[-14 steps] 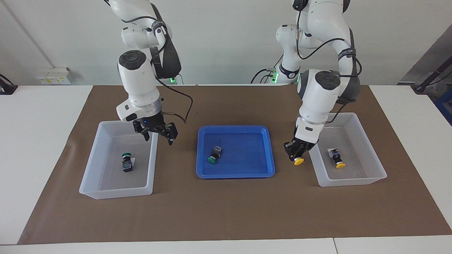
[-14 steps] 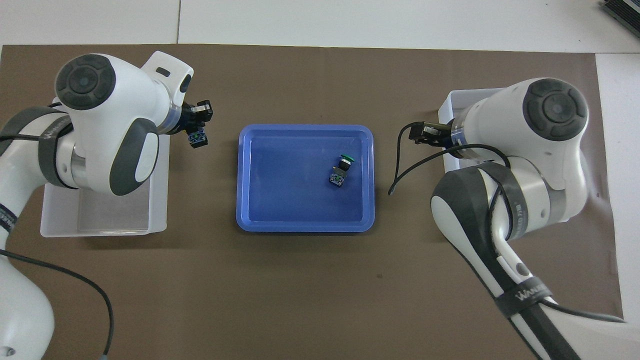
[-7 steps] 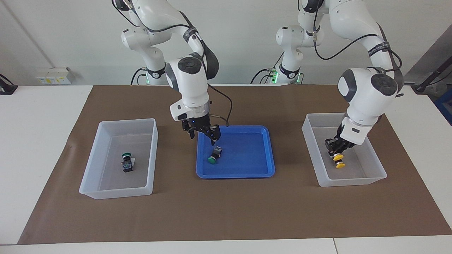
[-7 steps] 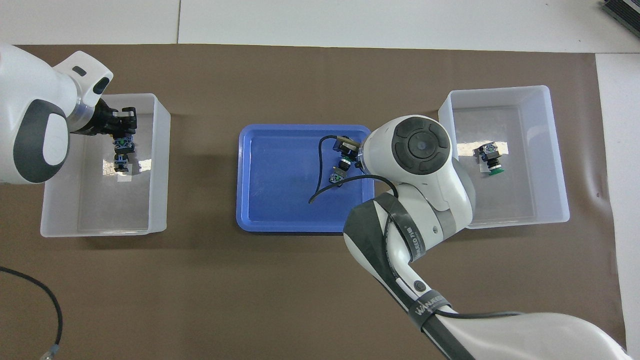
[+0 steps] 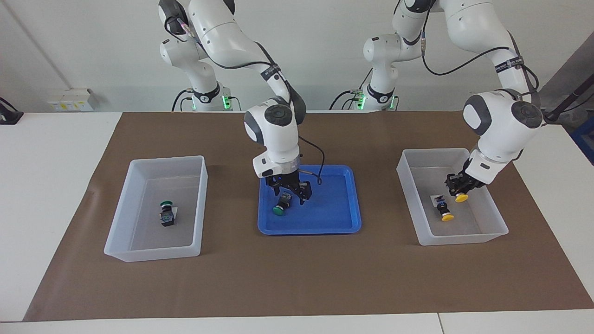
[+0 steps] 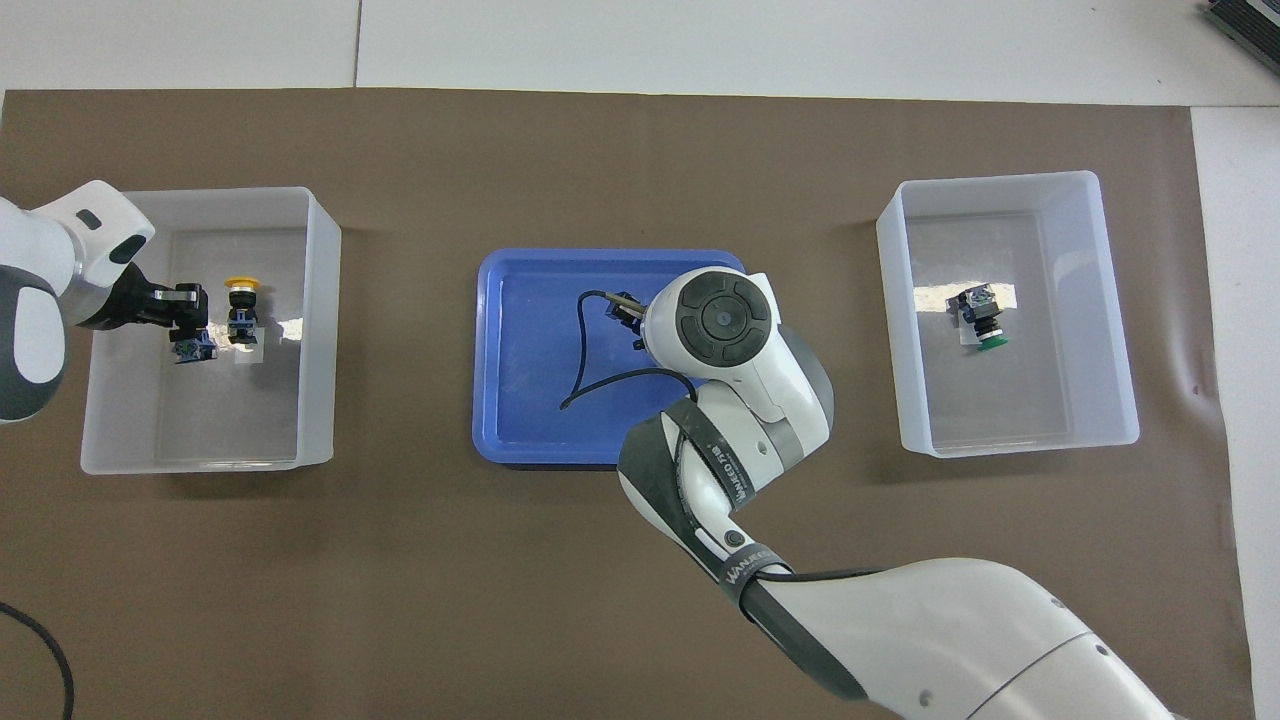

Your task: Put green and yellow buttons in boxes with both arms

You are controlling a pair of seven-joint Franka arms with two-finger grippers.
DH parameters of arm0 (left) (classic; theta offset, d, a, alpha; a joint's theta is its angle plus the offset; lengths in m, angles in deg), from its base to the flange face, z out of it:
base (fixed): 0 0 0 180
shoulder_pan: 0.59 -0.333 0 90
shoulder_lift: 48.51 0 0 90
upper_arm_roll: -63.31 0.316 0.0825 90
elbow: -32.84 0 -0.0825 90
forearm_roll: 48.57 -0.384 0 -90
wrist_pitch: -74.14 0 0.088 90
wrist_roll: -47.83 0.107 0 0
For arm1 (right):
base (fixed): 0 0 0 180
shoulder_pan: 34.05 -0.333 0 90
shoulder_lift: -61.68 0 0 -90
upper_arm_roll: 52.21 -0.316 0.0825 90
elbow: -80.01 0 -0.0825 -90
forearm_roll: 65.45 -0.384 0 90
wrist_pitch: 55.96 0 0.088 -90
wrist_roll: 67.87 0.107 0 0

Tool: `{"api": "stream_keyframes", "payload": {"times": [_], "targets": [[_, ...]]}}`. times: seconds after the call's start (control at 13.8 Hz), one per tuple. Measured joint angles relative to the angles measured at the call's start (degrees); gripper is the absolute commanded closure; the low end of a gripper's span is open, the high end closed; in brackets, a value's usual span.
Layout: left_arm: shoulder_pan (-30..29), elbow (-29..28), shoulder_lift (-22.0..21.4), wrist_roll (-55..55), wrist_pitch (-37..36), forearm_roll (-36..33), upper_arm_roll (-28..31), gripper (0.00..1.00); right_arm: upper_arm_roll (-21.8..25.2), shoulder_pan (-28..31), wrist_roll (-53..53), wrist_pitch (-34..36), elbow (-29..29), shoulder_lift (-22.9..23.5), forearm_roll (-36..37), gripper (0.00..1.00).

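My right gripper [image 5: 289,194] is open and low in the blue tray [image 5: 334,218], its fingers on either side of a green button [image 5: 280,208] lying there. The arm hides this button in the overhead view. My left gripper [image 5: 457,189] is opening to let go of a yellow button [image 5: 461,198] inside the box [image 5: 464,239] at the left arm's end, beside a second yellow button [image 5: 444,211] lying on the box's bottom. In the overhead view this gripper [image 6: 190,328] is next to the lying yellow button [image 6: 240,310]. Another green button [image 5: 166,214] lies in the box [image 5: 139,253] at the right arm's end.
A brown mat [image 5: 297,278] covers the table's middle, with white table top at both ends. The blue tray [image 6: 520,400] lies between the two boxes. The right arm's cable [image 6: 580,370] hangs over the tray.
My right gripper has come down around the green button in the tray. My left gripper has carried the yellow button deeper into its box, uncovering the yellow button lying there.
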Motion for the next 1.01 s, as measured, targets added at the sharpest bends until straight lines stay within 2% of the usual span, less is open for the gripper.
{"api": "stream_keyframes", "payload": {"times": [0.07, 0.22, 0.36, 0.51, 0.79, 1.01], "targets": [[-0.24, -0.64, -0.36, 0.32, 0.9, 0.0, -0.02, 0.0, 0.11, 0.01, 0.0, 0.0, 0.06, 0.35, 0.02, 0.0], [-0.24, -0.6, -0.74, 0.4, 1.07, 0.0, -0.3, 0.0, 0.33, 0.07, 0.0, 0.0, 0.44, 0.47, 0.28, 0.52], [-0.11, 0.2, -1.14, 0.39, 0.87, 0.0, -0.75, 0.0, 0.34, 0.08, 0.0, -0.01, 0.72, 0.47, 0.55, 1.0], [0.07, 2.8, -1.53, 0.39, -2.6, 0.0, -1.0, 0.0, 0.35, 0.08, 0.0, -0.01, 1.16, 0.48, 0.58, 1.0], [1.51, 13.6, -2.18, -0.9, -18.39, 0.08, -1.51, 0.0, 0.36, 0.08, 0.0, 0.49, 0.55, -0.25, 0.59, 1.0], [5.04, 18.34, -2.97, -5.32, -25.08, 0.12, -1.75, 0.0, 0.85, 1.16, -1.64, 7.75, -0.96, -6.04, 0.89, 1.0]]}}
